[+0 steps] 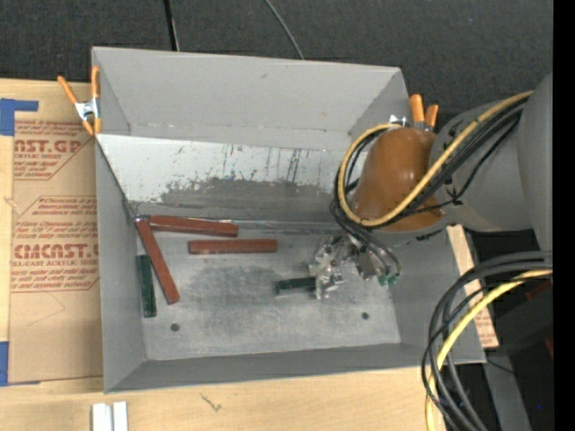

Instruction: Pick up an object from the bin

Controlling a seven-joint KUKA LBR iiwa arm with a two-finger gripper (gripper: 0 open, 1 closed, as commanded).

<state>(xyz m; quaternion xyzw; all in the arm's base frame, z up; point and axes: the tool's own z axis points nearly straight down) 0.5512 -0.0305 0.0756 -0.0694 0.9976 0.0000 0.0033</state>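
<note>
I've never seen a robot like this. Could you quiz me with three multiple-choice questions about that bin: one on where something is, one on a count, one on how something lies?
1. Where in the bin is the tool?
A) in the right half, at the end of a short dark green stick
B) in the far left corner
C) outside the bin

2. How many reddish-brown sticks are there?
A) one
B) three
C) five

3. How does the long dark green stick lie?
A) standing on end
B) flat along the left wall
C) hanging over the rim

Answers:
1 A: the tool is at the short stick's right end.
2 B: two lie level and one slants.
3 B: it rests on the floor by the wall.
</note>
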